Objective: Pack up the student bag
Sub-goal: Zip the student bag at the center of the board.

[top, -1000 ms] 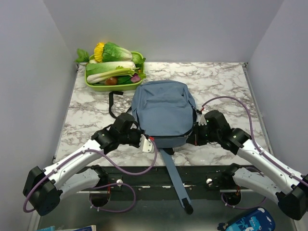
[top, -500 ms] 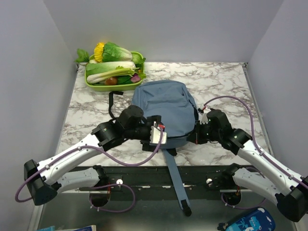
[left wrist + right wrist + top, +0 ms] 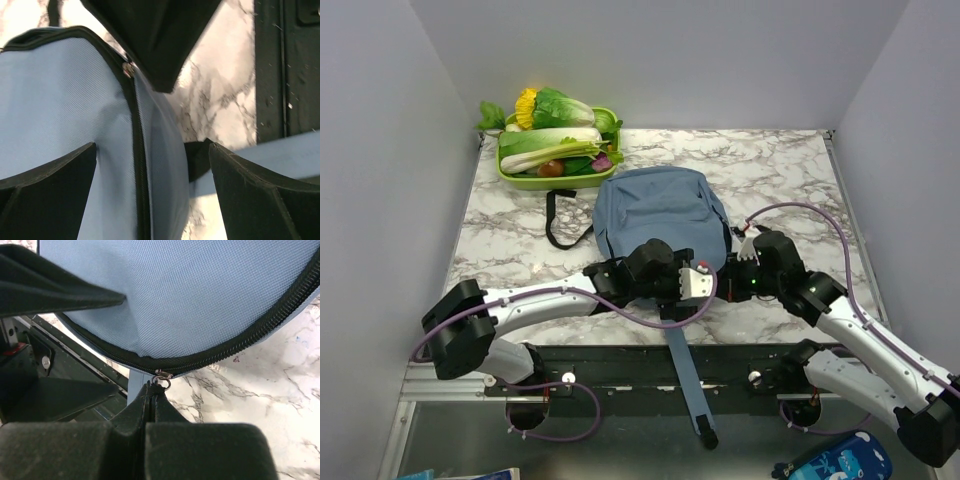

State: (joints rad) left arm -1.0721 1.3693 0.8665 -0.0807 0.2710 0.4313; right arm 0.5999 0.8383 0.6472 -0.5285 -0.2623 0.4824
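Observation:
The student bag (image 3: 660, 220), dusty blue, lies flat on the marble table with its zip closed. My left gripper (image 3: 710, 284) reaches across the bag's near right corner and is open. In the left wrist view its fingers (image 3: 45, 175) straddle the blue fabric and the black zip line (image 3: 137, 165) without touching them. My right gripper (image 3: 736, 285) sits at the same corner, shut on the small metal zipper pull (image 3: 162, 380) just below the zip (image 3: 225, 352). The left gripper's dark fingers (image 3: 50, 295) show at the left of the right wrist view.
A green tray of toy vegetables (image 3: 510, 172) stands at the back left. A black strap loop (image 3: 558, 225) lies left of the bag, and a blue strap (image 3: 685, 380) hangs over the front rail. A dark-blue printed pouch (image 3: 835, 460) lies below the table at front right.
My left arm has swung right along the bag's near edge to its right corner, and its gripper has opened. The right gripper has stayed shut at that corner.

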